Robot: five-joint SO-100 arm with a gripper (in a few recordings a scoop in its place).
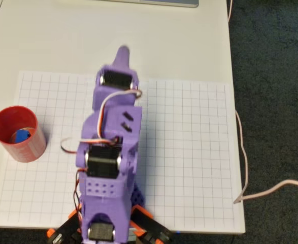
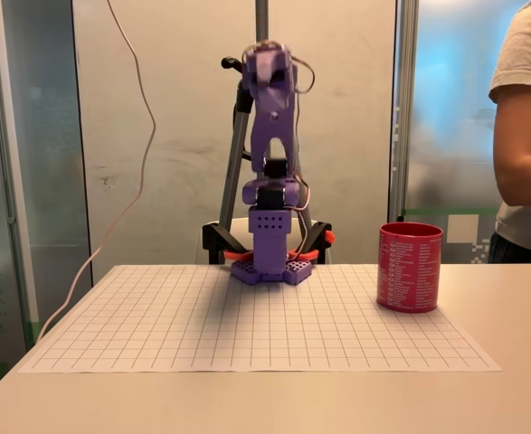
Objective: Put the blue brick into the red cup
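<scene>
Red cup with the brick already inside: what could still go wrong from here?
1. The red cup stands at the left edge of the grid sheet in the overhead view, so a nudge could push it off the grid.
2. The arm is raised, its gripper blurred; a swing toward the cup might tip it and spill the blue brick.

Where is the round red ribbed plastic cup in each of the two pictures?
Overhead view: the round red ribbed plastic cup stands at the left edge of the white grid sheet, a small blue brick inside.
Fixed view: it stands at the right.
Shared landmark: the purple arm rises mid-sheet in both.
</scene>
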